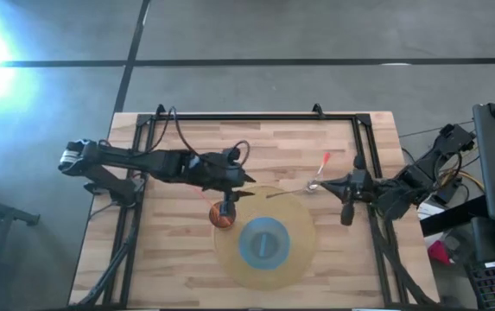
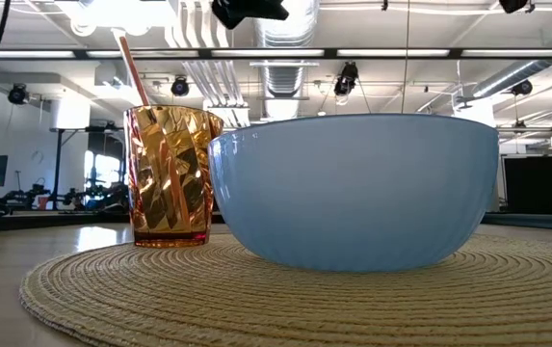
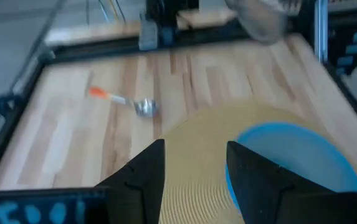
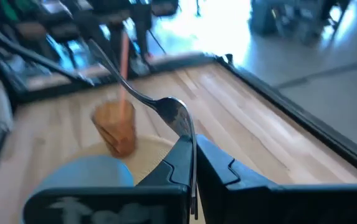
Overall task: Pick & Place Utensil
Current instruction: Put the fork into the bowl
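right now my right gripper (image 4: pixel 194 163) has its fingers clenched on a metal fork (image 4: pixel 166 109) above the worktop (image 1: pixel 187 259); my left gripper (image 3: pixel 194 171) hovers released beside the amber cup (image 1: pixel 222 216).

Amber faceted glass cup (image 1: pixel 223 216) stands upright on left edge of round woven placemat (image 1: pixel 299 250), just beside blue bowl (image 1: pixel 264 243) at mat centre. Orange straw (image 2: pixel 137 72) stands tilted inside the cup. A utensil, a metal spoon (image 1: pixel 317 177) with orange-red handle, lies flat on the table past the mat's far-right edge.
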Robot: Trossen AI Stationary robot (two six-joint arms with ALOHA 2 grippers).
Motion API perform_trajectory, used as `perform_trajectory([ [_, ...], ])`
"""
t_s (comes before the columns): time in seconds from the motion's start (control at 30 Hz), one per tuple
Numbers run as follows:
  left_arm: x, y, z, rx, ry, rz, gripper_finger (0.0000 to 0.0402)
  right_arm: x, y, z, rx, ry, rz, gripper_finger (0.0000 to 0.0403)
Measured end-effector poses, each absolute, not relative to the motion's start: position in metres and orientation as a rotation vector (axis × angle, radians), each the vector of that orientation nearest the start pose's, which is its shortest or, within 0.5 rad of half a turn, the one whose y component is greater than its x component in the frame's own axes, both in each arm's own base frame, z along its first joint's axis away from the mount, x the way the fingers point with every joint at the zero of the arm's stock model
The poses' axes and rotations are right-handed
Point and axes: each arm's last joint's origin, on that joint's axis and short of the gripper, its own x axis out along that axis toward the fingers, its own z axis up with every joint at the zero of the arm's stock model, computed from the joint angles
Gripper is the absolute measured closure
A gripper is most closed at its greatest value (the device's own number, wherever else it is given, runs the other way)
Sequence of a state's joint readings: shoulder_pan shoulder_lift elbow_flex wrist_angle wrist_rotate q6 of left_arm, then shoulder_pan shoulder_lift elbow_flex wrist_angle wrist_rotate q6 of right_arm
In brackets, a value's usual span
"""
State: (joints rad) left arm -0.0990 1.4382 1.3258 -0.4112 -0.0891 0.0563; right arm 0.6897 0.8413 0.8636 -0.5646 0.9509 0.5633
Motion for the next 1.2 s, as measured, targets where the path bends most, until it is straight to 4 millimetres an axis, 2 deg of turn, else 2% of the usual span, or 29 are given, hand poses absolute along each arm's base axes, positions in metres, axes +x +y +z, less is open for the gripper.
perform_trajectory([
  [0.3, 0.304, -0.026, 0.337, 0.125, 0.196, -0.035, 0.0239, 0.134, 0.08, 0.309, 0.109, -0.08, -0.262, 0.0395],
  [0.47, 0.304, -0.026, 0.329, 0.128, 0.052, -0.028, 0.0239, 0.132, 0.078, 0.29, 0.073, -0.257, -0.269, 0.0395],
  [0.67, 0.311, -0.027, 0.321, 0.139, -0.069, -0.021, 0.0239, 0.132, 0.074, 0.269, 0.088, -0.472, -0.152, 0.0395],
  [0.9, 0.324, -0.029, 0.312, 0.158, -0.089, -0.024, 0.0239, 0.152, 0.069, 0.253, 0.078, -0.479, -0.155, 0.0394],
  [1.1, 0.332, -0.033, 0.312, 0.169, -0.144, -0.114, 0.0239, 0.178, 0.074, 0.255, 0.054, -0.452, -0.186, 0.0394],
  [1.2, 0.333, -0.036, 0.312, 0.178, -0.185, -0.154, 0.0239, 0.187, 0.081, 0.262, 0.032, -0.495, -0.154, 0.0394],
])
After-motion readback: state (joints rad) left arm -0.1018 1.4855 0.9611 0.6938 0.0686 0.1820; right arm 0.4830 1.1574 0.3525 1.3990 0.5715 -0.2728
